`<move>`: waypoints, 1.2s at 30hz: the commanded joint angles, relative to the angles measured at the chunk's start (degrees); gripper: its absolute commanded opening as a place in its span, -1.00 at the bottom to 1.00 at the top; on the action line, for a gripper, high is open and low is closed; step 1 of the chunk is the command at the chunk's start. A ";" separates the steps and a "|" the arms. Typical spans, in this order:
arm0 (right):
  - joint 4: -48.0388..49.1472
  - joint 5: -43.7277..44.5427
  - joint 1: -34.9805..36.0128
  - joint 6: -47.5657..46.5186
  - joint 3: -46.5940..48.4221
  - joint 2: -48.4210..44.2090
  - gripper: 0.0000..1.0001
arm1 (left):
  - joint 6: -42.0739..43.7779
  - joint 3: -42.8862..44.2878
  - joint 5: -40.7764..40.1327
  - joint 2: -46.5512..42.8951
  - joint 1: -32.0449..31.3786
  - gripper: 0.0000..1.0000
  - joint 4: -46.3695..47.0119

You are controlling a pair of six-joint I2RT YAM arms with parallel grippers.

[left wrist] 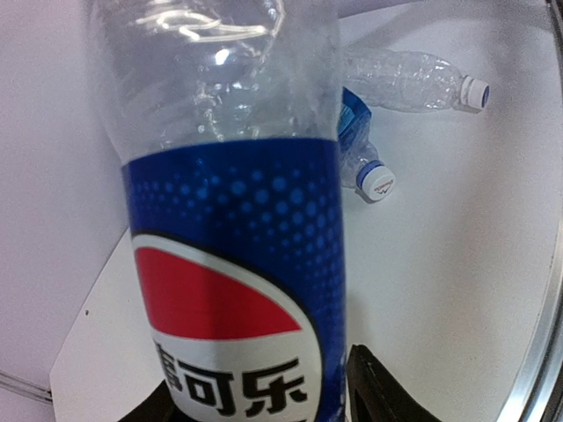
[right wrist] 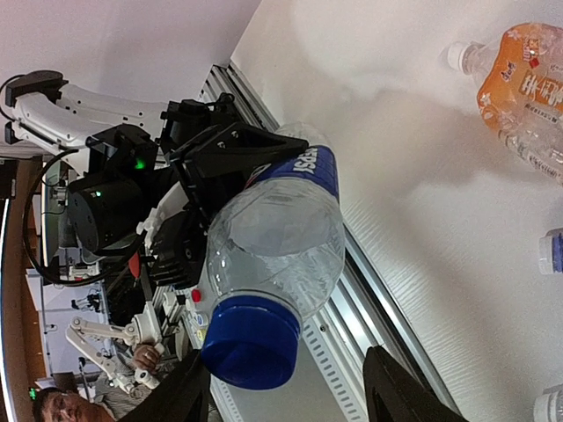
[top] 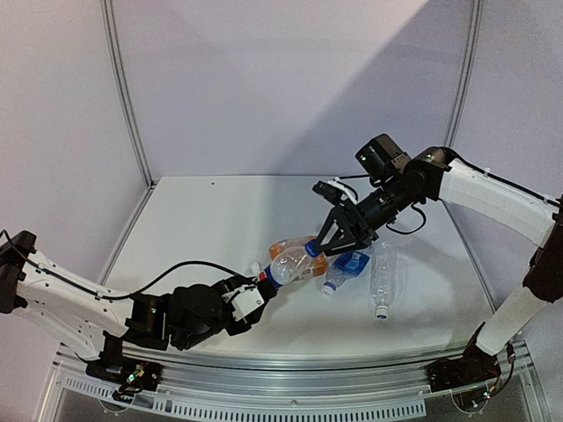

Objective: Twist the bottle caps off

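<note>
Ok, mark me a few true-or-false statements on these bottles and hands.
1. The left hand holds the Pepsi bottle. True.
2. The right hand is clamped on the blue cap. False: its jaws stand open around that cap.
3. The orange bottle lies on the table. True.
4. The clear bottle has no cap. False: a white cap is on it.
</note>
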 commanded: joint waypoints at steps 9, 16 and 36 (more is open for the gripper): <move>-2.91 0.90 0.72 -1.55 4.10 1.88 -0.37 | -0.04 -0.84 -0.13 -0.88 -1.01 -1.00 1.31; -1.98 0.34 1.11 -1.80 3.45 2.02 -0.51 | -0.20 -0.85 0.28 -1.11 -1.01 -1.00 1.05; -1.03 -1.39 1.62 -1.15 4.20 2.41 -0.27 | -0.73 0.10 0.42 0.52 -1.01 -1.00 -0.43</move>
